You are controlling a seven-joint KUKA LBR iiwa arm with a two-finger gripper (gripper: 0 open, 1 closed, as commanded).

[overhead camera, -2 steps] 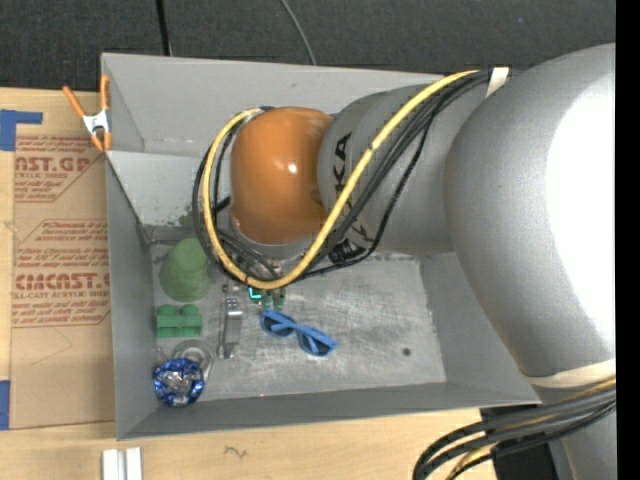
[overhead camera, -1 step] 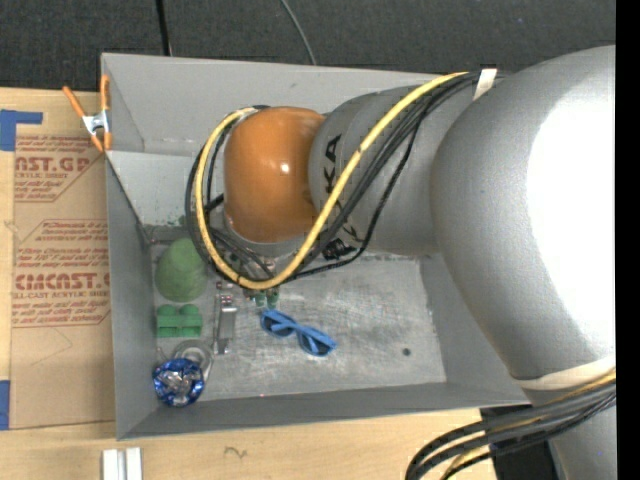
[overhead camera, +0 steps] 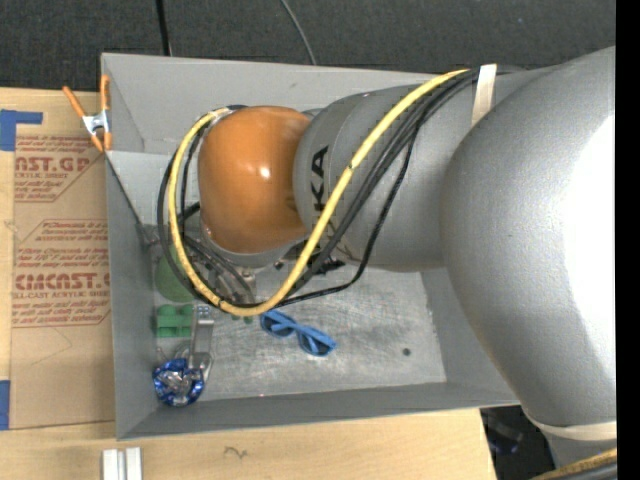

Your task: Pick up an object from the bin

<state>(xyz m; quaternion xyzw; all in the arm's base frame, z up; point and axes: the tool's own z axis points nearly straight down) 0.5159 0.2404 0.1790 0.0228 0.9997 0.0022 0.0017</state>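
My gripper (overhead camera: 226, 274) shows as dark metal parts under the arm's orange cover, at the left side of the bin. A pair of blue sunglasses (overhead camera: 299, 333) lies on the bin floor just right of and below it. To its left a pale green round thing (overhead camera: 169, 279) rests against the left wall, partly hidden. Below that sits a small green block (overhead camera: 171, 320). A slim silver piece (overhead camera: 203, 336) lies beside the block. I see nothing held.
A crumpled blue and silver ball (overhead camera: 180, 382) lies in the bin's front left corner. The arm covers the back and right of the bin. Bare grey floor shows right of the sunglasses, up to the front wall.
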